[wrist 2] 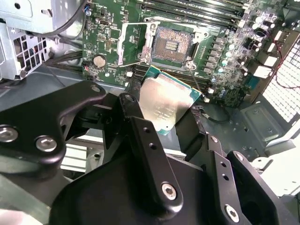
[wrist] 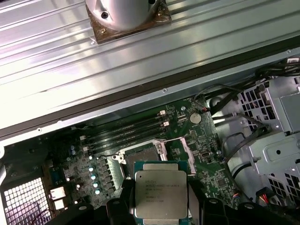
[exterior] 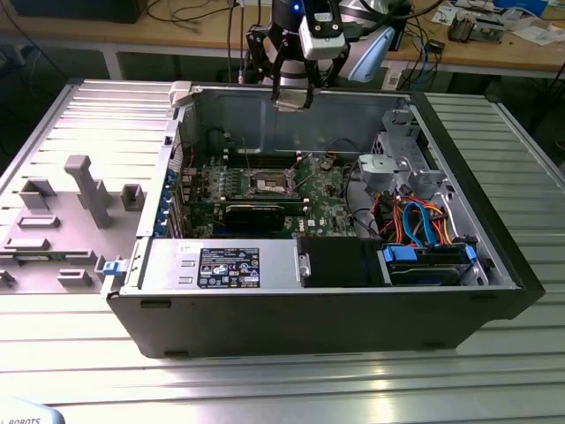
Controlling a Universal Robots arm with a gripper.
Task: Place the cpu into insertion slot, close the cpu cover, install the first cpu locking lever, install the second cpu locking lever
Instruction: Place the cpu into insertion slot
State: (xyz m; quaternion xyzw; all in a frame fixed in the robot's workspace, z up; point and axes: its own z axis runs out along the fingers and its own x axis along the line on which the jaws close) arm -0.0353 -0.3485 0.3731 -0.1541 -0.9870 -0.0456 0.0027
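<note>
My gripper [exterior: 293,95] hangs over the open computer case, above its back wall, shut on the cpu. In both wrist views the cpu [wrist 2: 164,101] [wrist: 161,192] is a flat silver-grey square with a green edge, clamped between the black fingers [wrist 2: 129,108]. Below it on the green motherboard lies the insertion slot [exterior: 272,184] [wrist 2: 171,43] [wrist: 140,154], dark in the middle with a metal rim and nothing in it. The cpu cover [wrist 2: 133,44] [wrist: 180,149] stands swung open beside the slot. The held chip hides part of the slot in the first wrist view.
A black graphics card [exterior: 256,212] lies in front of the slot. A metal drive cage [exterior: 397,168] with blue and orange cables [exterior: 424,221] fills the exterior view's right side of the case. A power supply [exterior: 221,265] sits at the front. A grey fixture plate [exterior: 62,221] lies outside.
</note>
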